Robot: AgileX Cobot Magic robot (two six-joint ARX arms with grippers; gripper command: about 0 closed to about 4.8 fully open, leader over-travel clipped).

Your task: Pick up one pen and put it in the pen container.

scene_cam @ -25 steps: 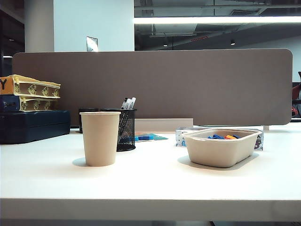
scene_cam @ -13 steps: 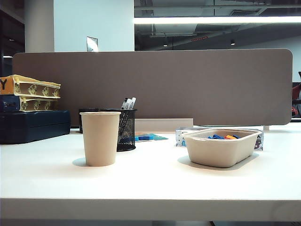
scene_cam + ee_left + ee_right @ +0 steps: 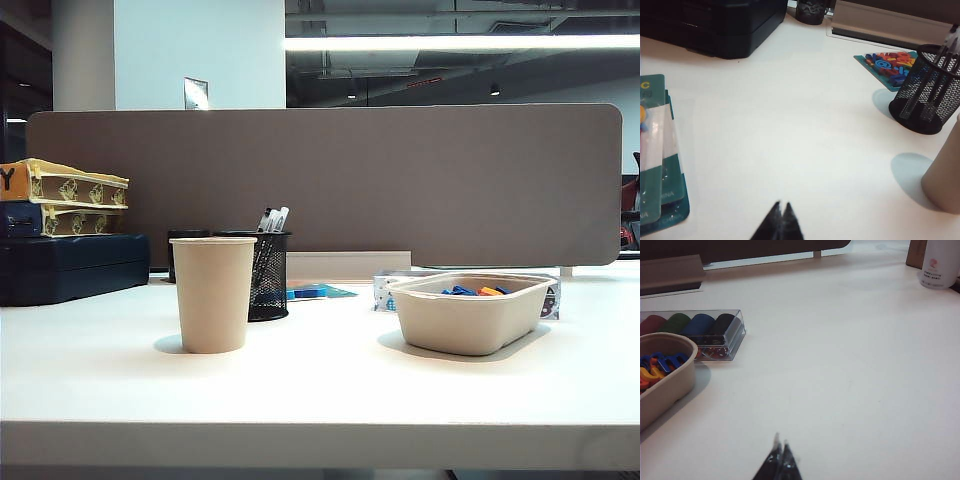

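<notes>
White table holds pen container (image 3: 927,90) far from both pressed-together end effectors (image 3: 779,215) (image 3: 780,452).

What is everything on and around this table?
pens: several, black with pale ends, standing in the mesh cup
mesh cup: one, black, behind the paper cup
paper cup: one, tan, front left
tray: one, beige, right, holding blue and orange bits
clear case: one, with red, green, blue and black rolls, behind the tray
letter mat: one, teal with coloured pieces, behind the mesh cup
dark boxes: stacked, far left, yellow trays on top
divider: one, grey-brown, along the back
table: one, white
left gripper: shut, empty, above bare table
right gripper: shut, empty, above bare table
</notes>
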